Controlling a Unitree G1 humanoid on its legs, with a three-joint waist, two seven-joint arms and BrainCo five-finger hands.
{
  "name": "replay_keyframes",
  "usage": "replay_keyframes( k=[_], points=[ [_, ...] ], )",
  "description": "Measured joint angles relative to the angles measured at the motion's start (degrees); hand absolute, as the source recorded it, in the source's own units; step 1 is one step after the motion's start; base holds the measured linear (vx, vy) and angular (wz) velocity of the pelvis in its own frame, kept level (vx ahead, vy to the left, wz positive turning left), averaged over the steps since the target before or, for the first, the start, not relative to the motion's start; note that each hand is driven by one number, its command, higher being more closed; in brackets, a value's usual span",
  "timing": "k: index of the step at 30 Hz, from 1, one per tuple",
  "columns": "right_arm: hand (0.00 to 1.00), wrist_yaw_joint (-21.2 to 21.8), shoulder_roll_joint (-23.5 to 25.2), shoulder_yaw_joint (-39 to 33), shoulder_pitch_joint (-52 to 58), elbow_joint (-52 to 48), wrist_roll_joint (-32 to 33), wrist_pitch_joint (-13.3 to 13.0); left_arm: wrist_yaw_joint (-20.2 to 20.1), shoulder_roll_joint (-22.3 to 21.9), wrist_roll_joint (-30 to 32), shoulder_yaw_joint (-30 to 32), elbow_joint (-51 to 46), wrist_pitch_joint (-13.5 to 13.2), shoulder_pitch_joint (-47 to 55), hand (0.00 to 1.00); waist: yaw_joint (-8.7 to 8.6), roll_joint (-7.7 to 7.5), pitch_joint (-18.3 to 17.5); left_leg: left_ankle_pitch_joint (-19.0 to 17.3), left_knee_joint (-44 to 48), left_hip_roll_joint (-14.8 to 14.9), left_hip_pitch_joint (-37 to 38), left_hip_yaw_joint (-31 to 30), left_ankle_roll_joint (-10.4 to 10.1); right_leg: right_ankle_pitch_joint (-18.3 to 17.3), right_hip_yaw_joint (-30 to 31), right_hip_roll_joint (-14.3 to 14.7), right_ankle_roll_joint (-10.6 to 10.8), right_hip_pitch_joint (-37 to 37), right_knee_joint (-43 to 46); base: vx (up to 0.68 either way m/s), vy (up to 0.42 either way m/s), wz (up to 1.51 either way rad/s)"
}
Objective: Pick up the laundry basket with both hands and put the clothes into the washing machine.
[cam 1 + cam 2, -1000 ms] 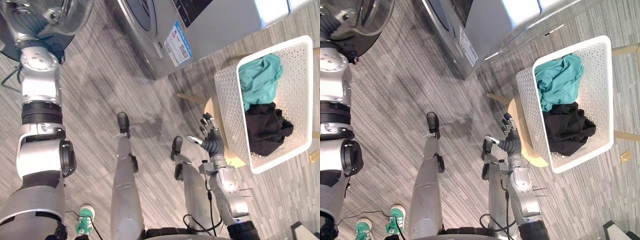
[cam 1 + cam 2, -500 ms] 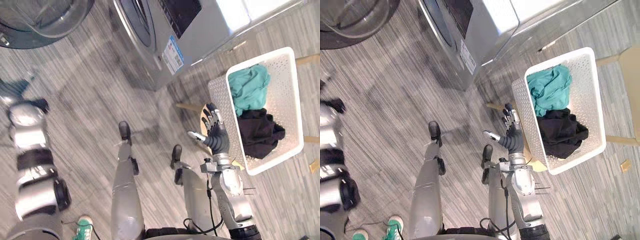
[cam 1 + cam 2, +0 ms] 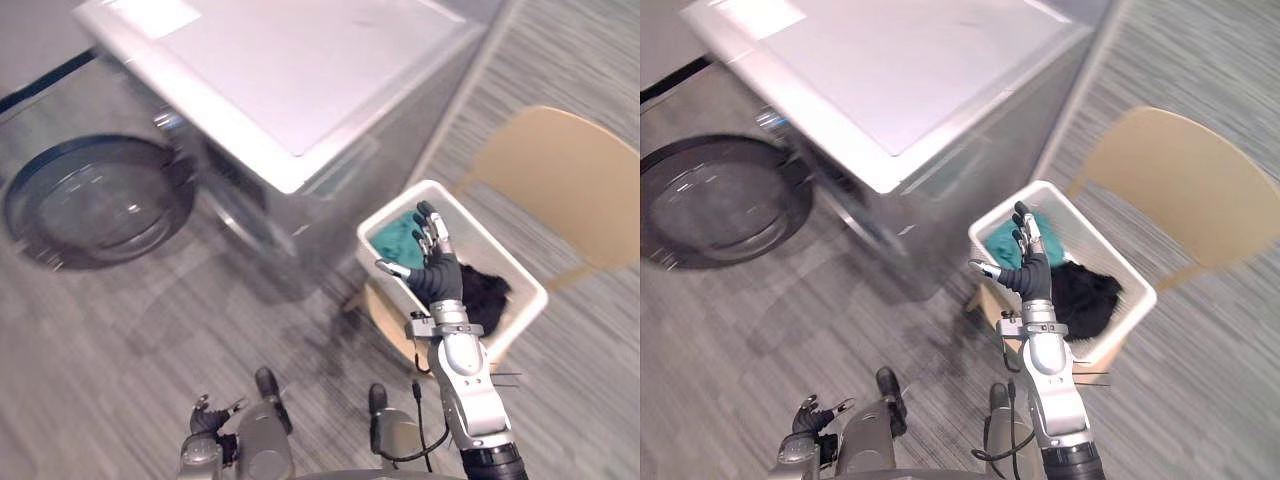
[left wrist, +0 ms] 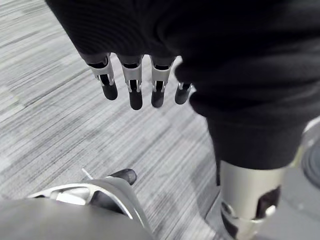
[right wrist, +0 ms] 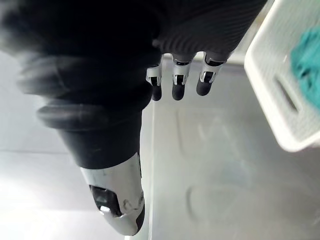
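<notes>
Right hand: fingers spread near laundry basket, so I can grip its wall.
Left hand: fingers straight, hanging low (lift needs it).

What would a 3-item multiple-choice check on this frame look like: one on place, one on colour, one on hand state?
1. Where is the laundry basket?
A. On top of the washing machine
B. On the tan chair beside the washing machine
C. On the floor by the open door

2. What colours are the clothes in the basket?
A. Teal and black
B. Red and white
C. Yellow and blue

3. What state is the right hand in?
A. Shut on the basket rim
B. Shut on a garment
C. Open, holding nothing

Answers:
1. B, the basket rests on the chair's seat next to the machine's side.
2. A, one teal heap and one black heap lie inside.
3. C, its fingers are straight and the right wrist view shows them clear of the basket.
</notes>
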Motion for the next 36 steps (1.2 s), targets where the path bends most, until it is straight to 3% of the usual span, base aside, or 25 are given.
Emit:
replay_keyframes(
  k=[3,4,5,6,7,8,9,10,12,13,14,15,17,19,25,27,33,36],
  points=[
    [0.00,0.81,-2.86,0.60,3.39,-0.02,-2.63,0.55,-0.01,0.26,1.52,-0.74,0.52,-0.11,0.54,0.00,0.43,1.93,-1.11,-2.07,6.76,6.69,2.63,4.28,-2.97,-2.61,2.62,4.25,-0.49,0.90,0.11,0.11,-0.123,-0.91],
    [0.00,0.77,-2.86,0.78,4.12,0.44,-4.24,0.81,-0.04,0.38,1.73,-0.39,1.76,-0.07,0.53,0.00,0.77,2.27,-0.93,-1.69,14.28,10.46,2.26,2.30,0.39,-2.95,4.76,6.39,-0.71,2.21,0.32,0.19,-0.254,-1.18],
    [0.00,0.73,-2.86,0.82,4.15,0.65,-4.74,0.97,0.02,0.38,1.86,-0.08,2.01,-0.07,0.81,0.00,0.88,2.70,-0.70,-0.68,18.04,11.51,1.46,-0.23,2.97,-3.02,6.25,7.09,-0.76,2.71,0.37,0.21,-0.236,-1.20],
    [0.00,0.64,-3.51,0.75,3.90,0.83,-5.86,0.98,0.05,0.41,2.00,0.35,2.11,-0.10,1.39,0.00,1.27,1.70,-1.27,2.08,25.10,12.02,-1.63,-7.00,6.90,-2.93,9.57,7.79,-1.81,4.22,-0.12,0.22,-0.195,-1.00],
    [0.00,0.60,-3.98,0.75,3.69,0.90,-6.60,0.96,0.02,-0.27,2.16,0.19,2.19,-0.12,1.60,0.00,1.47,1.56,-1.33,1.02,28.29,11.23,-3.40,-10.65,6.15,-2.74,10.86,7.87,-2.08,4.54,-0.74,0.24,-0.054,-1.26],
    [0.00,0.47,-5.31,0.45,2.82,1.83,-7.95,0.96,-0.05,-0.84,2.32,0.08,2.15,-0.31,1.31,0.00,2.08,1.97,-1.60,-4.01,31.09,7.82,-5.65,-16.13,3.93,-2.49,13.81,7.81,-2.43,4.67,-1.30,0.23,0.021,-1.21],
    [0.00,0.49,-6.19,0.43,1.75,4.23,-8.94,1.14,-0.12,-0.56,2.36,-0.28,2.22,-0.71,1.35,0.00,2.11,1.85,-1.53,-6.83,29.17,3.70,-6.46,-19.44,2.49,-2.00,15.91,7.82,-2.69,5.49,-1.94,0.23,0.007,-1.13],
    [0.00,0.51,-6.39,0.44,1.61,5.24,-9.52,1.34,-0.08,-0.35,2.39,-0.79,2.28,-0.74,1.40,0.00,2.16,1.54,-1.35,-7.49,27.17,2.16,-6.35,-20.42,2.29,-1.97,16.86,7.85,-2.72,6.02,-2.22,0.22,0.002,-0.94],
    [0.00,0.49,-7.33,0.73,0.93,8.64,-11.40,2.33,-0.09,-0.84,2.40,-1.89,2.41,-0.90,1.40,0.00,2.12,2.46,-1.55,-7.46,15.28,-4.61,-5.66,-27.44,1.75,-1.66,19.66,8.08,-2.22,7.68,-3.22,0.19,0.042,-0.78],
    [0.00,0.50,-7.72,0.79,0.64,9.42,-12.28,2.51,-0.16,-1.21,2.41,-2.14,2.36,-1.02,1.37,0.00,2.23,2.62,-1.57,-6.94,11.53,-5.91,-5.12,-29.13,0.98,-1.46,20.41,8.32,-1.89,7.81,-3.50,0.16,0.114,-0.85],
    [0.00,0.61,-9.20,1.39,-0.46,10.68,-13.44,2.64,-0.32,-1.90,2.41,-2.52,2.36,-1.19,1.48,0.00,2.36,4.71,-1.91,-2.24,5.37,-7.16,-4.33,-30.46,-1.01,-0.91,21.95,9.53,-0.93,8.13,-4.16,0.16,0.175,-0.92],
    [0.00,0.67,-9.56,2.40,-1.67,12.07,-14.54,2.78,-0.77,-1.65,2.41,-2.90,2.78,-1.22,1.10,0.00,2.35,4.95,-1.74,-0.91,4.46,-7.22,-4.08,-28.96,1.50,-0.87,23.36,10.12,0.12,8.70,-5.40,0.18,0.222,-0.79],
    [0.00,0.87,-9.60,3.27,-1.72,12.17,-15.80,2.87,-1.06,-0.88,2.45,-3.96,2.83,-1.39,0.15,0.00,2.05,3.63,-1.80,-0.60,2.65,-8.66,-3.40,-27.78,1.84,-0.17,24.43,8.39,1.46,8.51,-6.91,0.11,0.173,-0.28],
    [0.00,1.08,-10.12,4.87,-3.46,13.91,-17.13,2.89,-1.05,-0.69,2.55,-4.36,2.97,-1.30,-0.30,0.00,2.21,3.34,-1.83,-0.46,1.46,-10.34,-2.94,-26.39,2.06,0.47,25.28,6.62,2.70,8.52,-8.26,0.05,0.152,-0.13],
    [0.00,2.11,-13.13,11.44,-13.01,19.41,-19.36,2.93,-0.93,1.12,2.66,-5.46,3.28,-1.40,-1.42,0.00,3.70,4.89,0.65,-0.87,3.73,-12.07,-7.11,-27.17,2.80,1.11,24.74,4.99,4.32,5.94,-8.28,-0.03,0.083,0.06],
    [0.00,2.08,-14.24,12.92,-16.47,21.25,-19.75,2.93,-0.82,1.41,2.64,-5.47,3.25,-1.41,-2.44,0.00,3.83,5.34,2.71,-0.20,4.12,-12.31,-8.84,-28.47,4.24,1.29,23.38,4.96,4.48,5.19,-8.02,-0.11,0.025,0.41],
    [0.00,1.61,-18.07,18.81,-34.38,32.72,-21.09,2.96,1.19,1.96,2.16,-3.64,1.77,-1.87,-5.63,0.00,7.20,5.74,10.03,3.61,2.56,-13.69,-15.56,-31.96,5.79,1.41,19.76,4.39,4.31,-1.37,-4.97,-0.10,0.013,0.35],
    [0.00,0.52,-19.74,20.86,-41.29,37.11,-22.02,3.13,2.71,2.42,1.31,-3.10,0.58,-2.65,-6.58,0.00,9.04,5.95,12.04,6.28,0.11,-14.67,-17.75,-33.83,5.94,1.42,18.06,3.85,4.29,-3.99,-4.15,-0.04,0.018,0.31]
  ],
)
